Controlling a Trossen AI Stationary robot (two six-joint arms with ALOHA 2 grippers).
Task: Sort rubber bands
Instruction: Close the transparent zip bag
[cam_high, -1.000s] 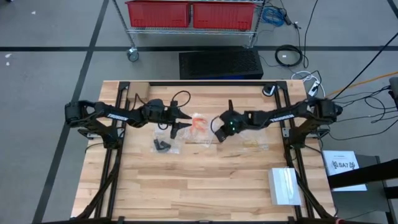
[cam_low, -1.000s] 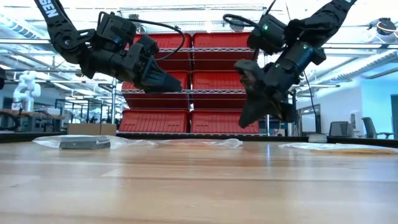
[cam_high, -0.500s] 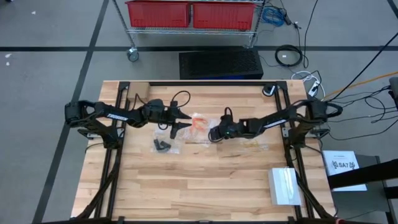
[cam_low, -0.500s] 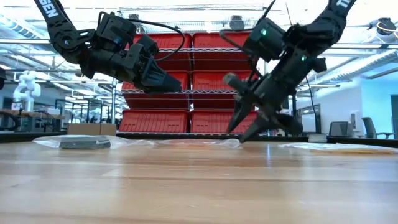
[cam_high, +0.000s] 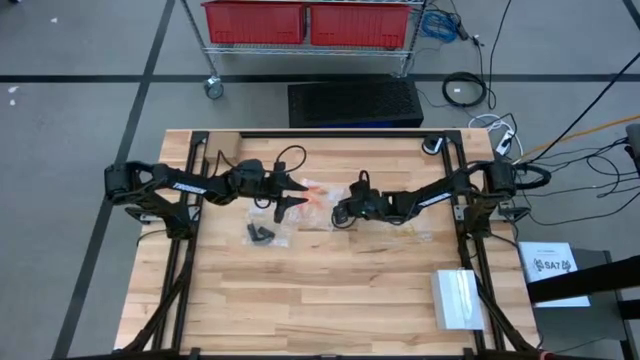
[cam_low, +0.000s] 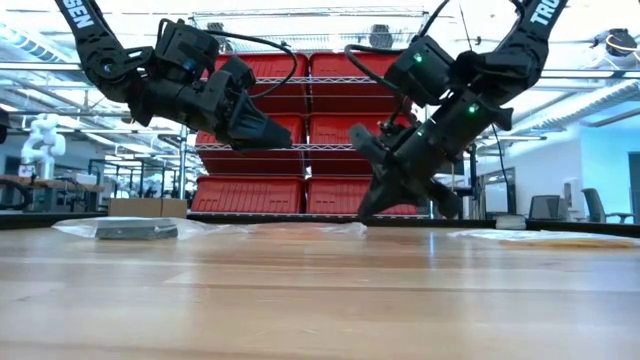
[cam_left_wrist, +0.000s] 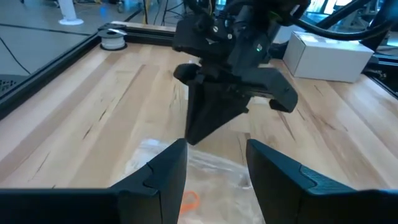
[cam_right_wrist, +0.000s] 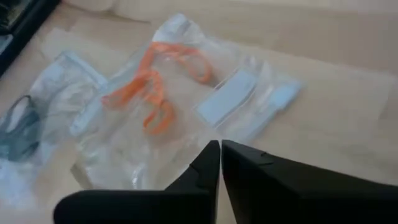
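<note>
Orange rubber bands (cam_right_wrist: 152, 81) lie inside a clear plastic bag (cam_right_wrist: 236, 99) flat on the table's middle (cam_high: 315, 195). Black rubber bands (cam_high: 260, 233) lie in a second clear bag to its left, and a third bag (cam_high: 412, 232) with pale bands lies to the right. My right gripper (cam_right_wrist: 219, 155) is shut, slanting down with its tip at the orange bag's right edge (cam_low: 365, 210). Above that bag's left side my left gripper (cam_left_wrist: 214, 171) hangs open with nothing between its fingers (cam_high: 292, 198). My right gripper's shut fingertips (cam_right_wrist: 211, 152) stand at the clear bag's right edge (cam_right_wrist: 186, 168), slanting down from the table's right. I cannot tell whether they touch the plastic or have a layer of it caught between them. The bag lies flat on the table.
A white box (cam_high: 457, 298) stands at the table's near right corner. Black frame rails (cam_high: 180, 270) run along both sides of the table. A tape roll (cam_left_wrist: 113, 42) sits at the far right. The near half of the wooden top is bare.
My right gripper has gone down and toward the table's left, to the orange bag, and tipped to a flatter slant. On the way its fingers stayed shut.
</note>
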